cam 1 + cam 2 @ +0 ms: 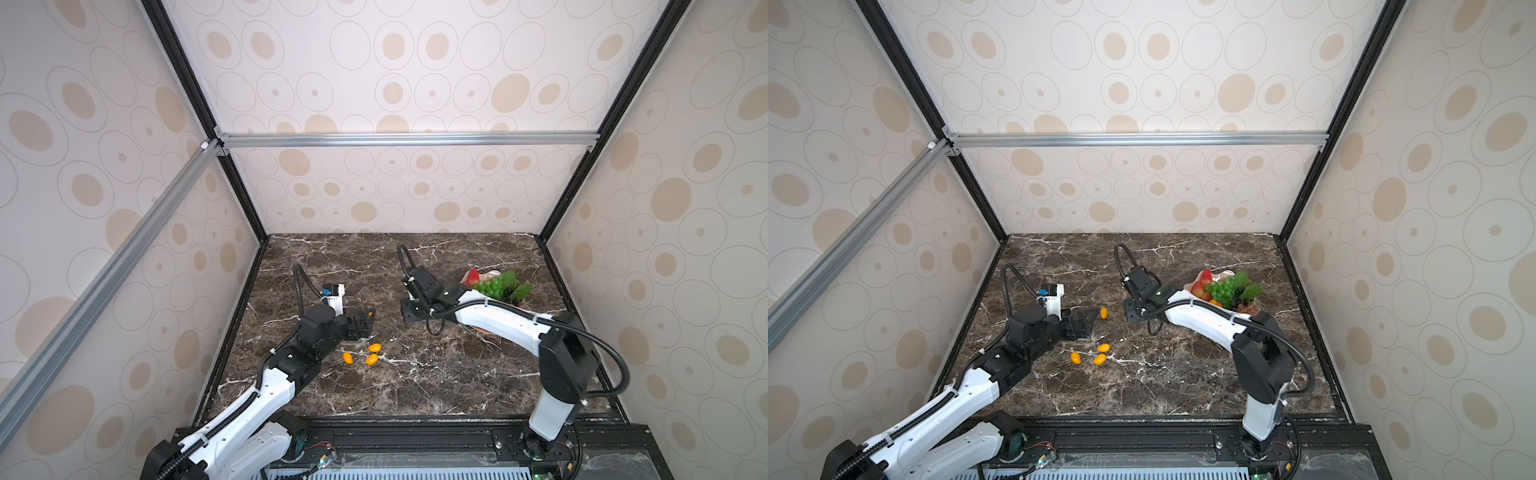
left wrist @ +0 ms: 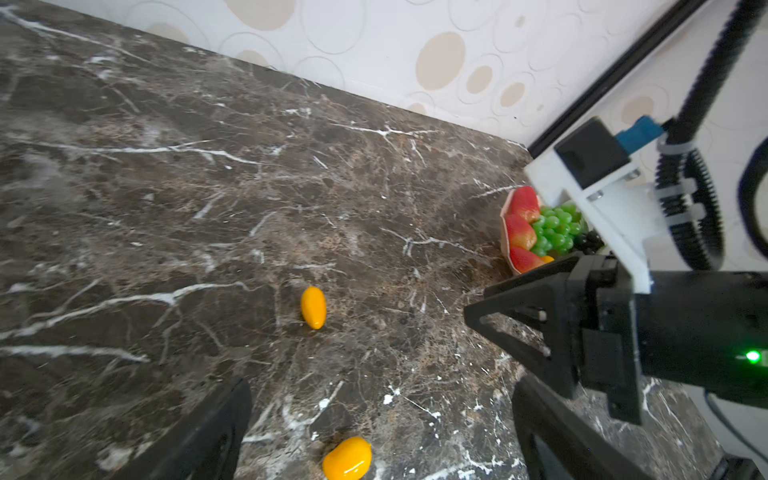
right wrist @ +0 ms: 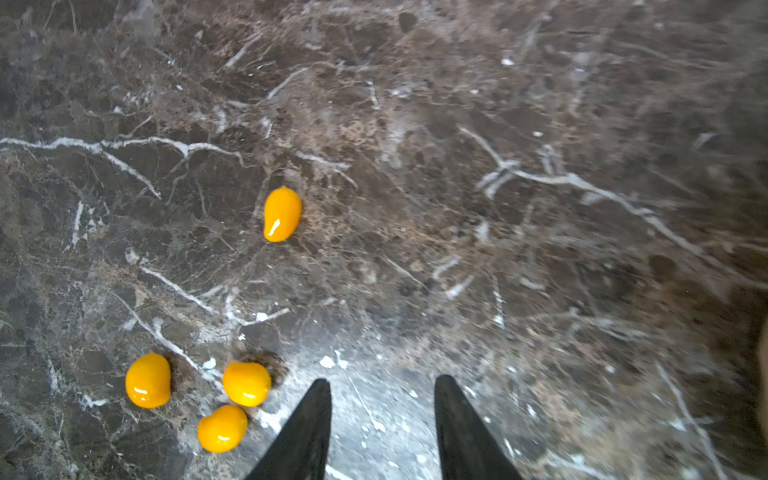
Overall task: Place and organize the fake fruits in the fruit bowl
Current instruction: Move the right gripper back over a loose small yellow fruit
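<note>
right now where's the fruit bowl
In both top views the fruit bowl sits toward the back right of the marble table, partly behind the right arm, holding red-and-yellow fruits and green grapes.

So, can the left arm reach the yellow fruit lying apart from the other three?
Probably yes: the left gripper is open, close to that lone fruit, with nothing between them; the right gripper hangs clear of it.
</note>
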Tool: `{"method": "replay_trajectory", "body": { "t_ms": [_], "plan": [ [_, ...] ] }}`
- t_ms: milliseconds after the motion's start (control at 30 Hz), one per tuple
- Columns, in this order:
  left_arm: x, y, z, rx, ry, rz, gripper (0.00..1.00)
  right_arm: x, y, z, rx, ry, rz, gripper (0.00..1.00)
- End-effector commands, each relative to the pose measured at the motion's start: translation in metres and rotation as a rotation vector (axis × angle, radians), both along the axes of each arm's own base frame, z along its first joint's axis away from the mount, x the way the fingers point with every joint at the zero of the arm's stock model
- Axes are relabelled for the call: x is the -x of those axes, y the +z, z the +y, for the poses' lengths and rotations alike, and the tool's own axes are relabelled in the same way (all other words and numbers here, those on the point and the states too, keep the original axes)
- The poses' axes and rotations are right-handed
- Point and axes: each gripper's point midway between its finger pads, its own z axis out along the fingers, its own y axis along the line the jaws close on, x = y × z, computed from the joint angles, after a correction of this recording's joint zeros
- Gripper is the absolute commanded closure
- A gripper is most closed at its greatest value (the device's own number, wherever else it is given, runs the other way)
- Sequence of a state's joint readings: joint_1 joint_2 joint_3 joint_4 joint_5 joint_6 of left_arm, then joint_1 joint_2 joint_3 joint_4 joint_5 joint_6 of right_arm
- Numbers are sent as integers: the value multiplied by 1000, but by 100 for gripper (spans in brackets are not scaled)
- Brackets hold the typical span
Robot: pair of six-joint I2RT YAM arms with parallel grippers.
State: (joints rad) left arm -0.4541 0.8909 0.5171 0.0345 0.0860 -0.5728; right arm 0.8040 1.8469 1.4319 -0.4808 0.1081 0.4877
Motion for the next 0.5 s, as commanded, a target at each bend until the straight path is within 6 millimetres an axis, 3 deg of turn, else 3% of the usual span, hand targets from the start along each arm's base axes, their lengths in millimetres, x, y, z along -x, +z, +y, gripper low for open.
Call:
{"method": "replay_trajectory", "body": {
  "t_ms": [0, 233, 467],
  "plan": [
    [1, -3, 13, 43, 19, 27, 1, -12, -5, 26, -6, 6, 9, 56],
    [-2, -11, 34, 93, 56, 36, 1, -26, -34, 69, 11, 51, 74, 56],
    [-3, -15, 42, 118, 68, 42, 1, -33, -58, 85, 69, 72, 125, 56]
  ]
}}
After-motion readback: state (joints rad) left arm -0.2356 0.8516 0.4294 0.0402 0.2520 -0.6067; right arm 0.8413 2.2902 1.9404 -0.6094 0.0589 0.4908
